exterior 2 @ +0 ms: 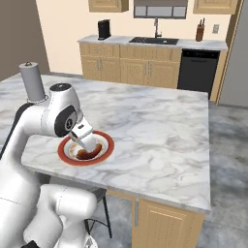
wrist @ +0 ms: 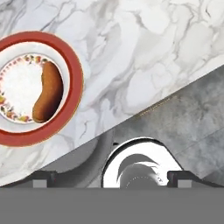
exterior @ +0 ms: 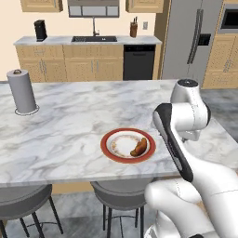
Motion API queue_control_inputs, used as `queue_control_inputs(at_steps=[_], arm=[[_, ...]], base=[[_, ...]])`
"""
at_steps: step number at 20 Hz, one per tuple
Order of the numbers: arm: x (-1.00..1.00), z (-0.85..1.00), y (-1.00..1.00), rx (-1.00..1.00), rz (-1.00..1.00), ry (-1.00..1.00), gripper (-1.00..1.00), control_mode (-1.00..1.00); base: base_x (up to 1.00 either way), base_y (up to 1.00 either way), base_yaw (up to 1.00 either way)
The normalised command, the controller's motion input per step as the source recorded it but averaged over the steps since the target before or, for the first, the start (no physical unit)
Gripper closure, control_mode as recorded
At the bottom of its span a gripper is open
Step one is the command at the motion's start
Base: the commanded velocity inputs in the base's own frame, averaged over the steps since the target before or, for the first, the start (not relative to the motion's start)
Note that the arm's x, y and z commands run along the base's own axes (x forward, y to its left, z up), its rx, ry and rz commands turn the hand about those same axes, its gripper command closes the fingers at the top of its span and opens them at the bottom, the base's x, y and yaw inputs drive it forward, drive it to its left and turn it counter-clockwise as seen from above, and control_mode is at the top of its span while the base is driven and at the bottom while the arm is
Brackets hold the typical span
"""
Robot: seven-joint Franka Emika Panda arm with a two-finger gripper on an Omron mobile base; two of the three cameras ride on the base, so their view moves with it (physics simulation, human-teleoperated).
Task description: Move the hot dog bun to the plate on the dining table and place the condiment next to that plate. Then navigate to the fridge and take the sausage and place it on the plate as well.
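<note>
Your tool (wrist: 112, 178) stands wide open with nothing between its fingertips (wrist: 43, 178); in the hand view the two dark tips sit far apart at the bottom, looking down past the edge of the table (wrist: 144, 52) to the grey floor (wrist: 192, 127). In the right base view you see the tool (exterior 2: 83, 137) hanging just above the near side of the plate (exterior 2: 104, 152), partly covering it.

The hot dog bun lies on the plate (exterior: 111, 151), a brown, slightly curved piece resting on the right part of the white, flower-patterned centre inside the red rim. In the hand view you find the hot dog bun on the side of the plate (wrist: 74, 83) nearest the table edge. The plate sits near the front edge of the marble table (exterior: 65, 125), above a grey stool (exterior: 116, 193).

A paper towel roll (exterior: 21, 91) stands upright on its holder at the far left of the table, well apart from the plate. Behind the table you see the steel fridge (exterior: 190, 39), the black dishwasher (exterior: 138, 62), the sink (exterior: 94, 39) and a dark coffee machine (exterior: 40, 29) on the back counter (exterior: 56, 41).
</note>
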Motion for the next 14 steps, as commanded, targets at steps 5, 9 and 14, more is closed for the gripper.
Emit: queue_control_inputs(at_steps=[5,9,14], arm=[[-0.23,-0.52,-0.64,-0.02,0.14,0.16,-1.0,1.0],[0.0,0.0,0.0,0.0,0.0,0.0,-1.0,1.0],[0.0,0.0,0.0,0.0,0.0,0.0,-1.0,1.0]], base=[[-0.11,-0.13,0.02],[-0.95,-0.54,-0.13],[-0.55,-0.18,-0.68]])
